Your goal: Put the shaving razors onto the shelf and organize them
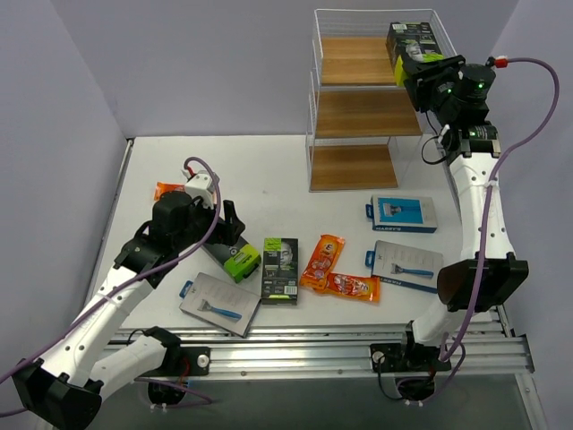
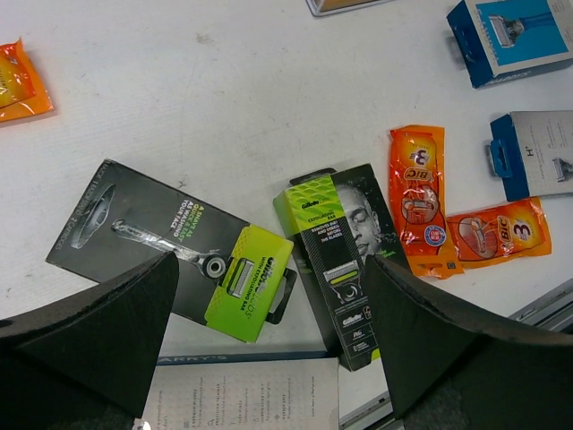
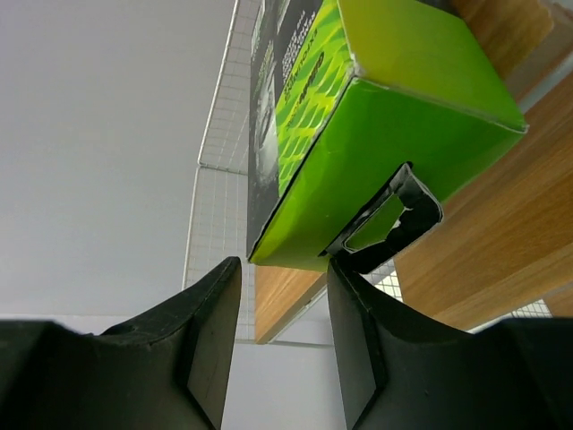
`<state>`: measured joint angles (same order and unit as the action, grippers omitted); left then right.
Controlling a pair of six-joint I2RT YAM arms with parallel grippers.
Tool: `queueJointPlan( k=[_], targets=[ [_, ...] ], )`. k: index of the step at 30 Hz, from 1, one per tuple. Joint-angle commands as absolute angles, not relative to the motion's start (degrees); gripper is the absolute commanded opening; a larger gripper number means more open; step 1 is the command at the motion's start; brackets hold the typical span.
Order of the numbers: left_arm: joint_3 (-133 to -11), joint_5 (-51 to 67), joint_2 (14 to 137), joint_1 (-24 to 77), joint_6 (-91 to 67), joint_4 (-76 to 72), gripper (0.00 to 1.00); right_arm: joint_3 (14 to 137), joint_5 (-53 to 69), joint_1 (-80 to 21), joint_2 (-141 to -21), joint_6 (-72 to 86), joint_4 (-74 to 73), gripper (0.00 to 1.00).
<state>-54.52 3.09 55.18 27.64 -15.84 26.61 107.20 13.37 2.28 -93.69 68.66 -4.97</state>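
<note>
The shelf (image 1: 358,166) stands at the back right. A black-and-lime razor box (image 1: 410,40) lies on its top board, with its lime end (image 3: 358,134) just past my right gripper (image 1: 419,73). That gripper (image 3: 285,264) has its jaws narrowed but apart. Nothing sits between them, and the right fingertip (image 3: 345,273) touches the box's black hang tab. My left gripper (image 1: 235,235) hovers wide open (image 2: 273,269) over a black-and-lime razor card (image 2: 179,246) and a black-and-lime box (image 2: 345,260). Orange packets (image 1: 323,258) and blue razor cards (image 1: 404,213) lie on the table.
A grey razor card (image 1: 219,305) lies near the front left, and another orange packet (image 1: 166,189) behind the left arm. A second blue-grey card (image 1: 405,266) lies beside the right arm. The shelf's middle board (image 1: 363,115) and bottom board (image 1: 351,167) hold nothing.
</note>
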Motion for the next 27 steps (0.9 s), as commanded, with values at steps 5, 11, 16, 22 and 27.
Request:
queueJointPlan(
  k=[5,11,16,22,27],
  targets=[
    [-57.13,4.66,55.20,27.33,-15.56,25.75,0.94,113.29,14.41,4.13,-96.41,67.85,-2.37,0.39],
    [-57.13,4.83,55.20,27.33,-15.56,25.75,0.94,114.52,15.20,4.92,-97.91,68.12,-2.02,0.40],
    [-57.13,5.01,55.28,27.25,-15.56,25.75,0.94,115.14,16.00,5.19,-99.23,68.38,-1.58,0.41],
    [-57.22,4.92,55.28,27.25,-15.47,25.84,0.94,115.22,16.87,5.19,-99.49,68.38,-0.53,0.45],
    [-57.30,4.83,55.55,26.90,-15.38,25.84,0.94,115.49,17.84,5.19,-99.76,68.47,-0.61,0.46]
  ],
)
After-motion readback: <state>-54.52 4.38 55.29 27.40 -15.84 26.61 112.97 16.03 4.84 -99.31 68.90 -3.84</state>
